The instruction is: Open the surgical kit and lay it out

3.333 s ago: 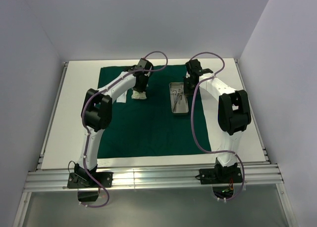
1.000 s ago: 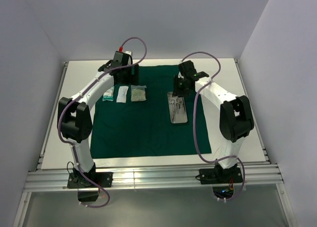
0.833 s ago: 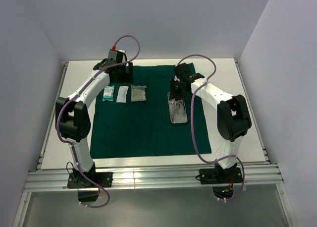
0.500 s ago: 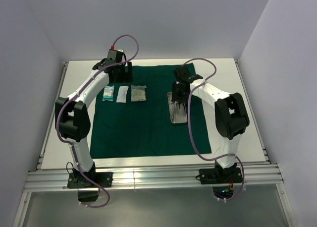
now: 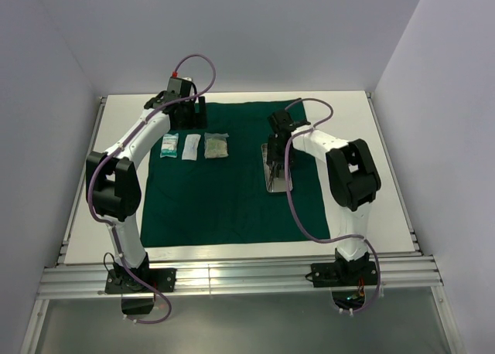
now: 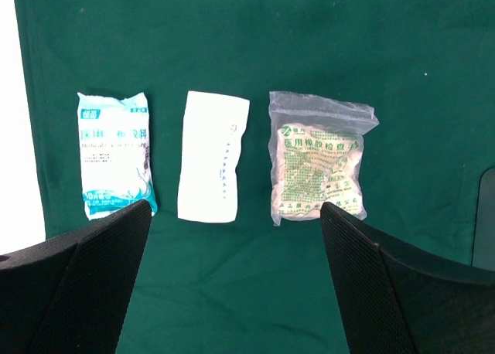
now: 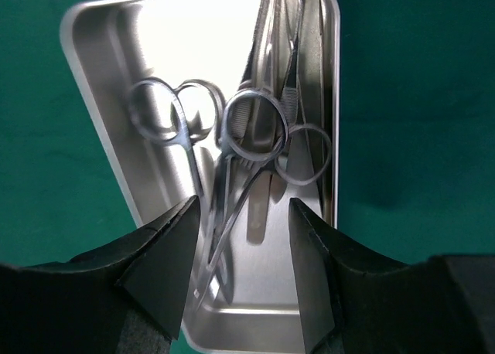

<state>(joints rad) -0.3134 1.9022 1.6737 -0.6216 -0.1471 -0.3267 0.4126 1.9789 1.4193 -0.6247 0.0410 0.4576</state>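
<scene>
The right gripper (image 7: 241, 215) hangs low over the steel tray (image 7: 93, 76), its jaws spread partway and straddling the shafts of the tangled clamps (image 7: 255, 130), pinching nothing. Because the ring handles overlap, closing here may well lift several tools at once, or skid the tray across the green cloth (image 7: 410, 99). The left gripper (image 6: 232, 224), jaws wide, hovers over the three packets (image 6: 317, 165) laid in a row, too far off to steady the tray.
</scene>
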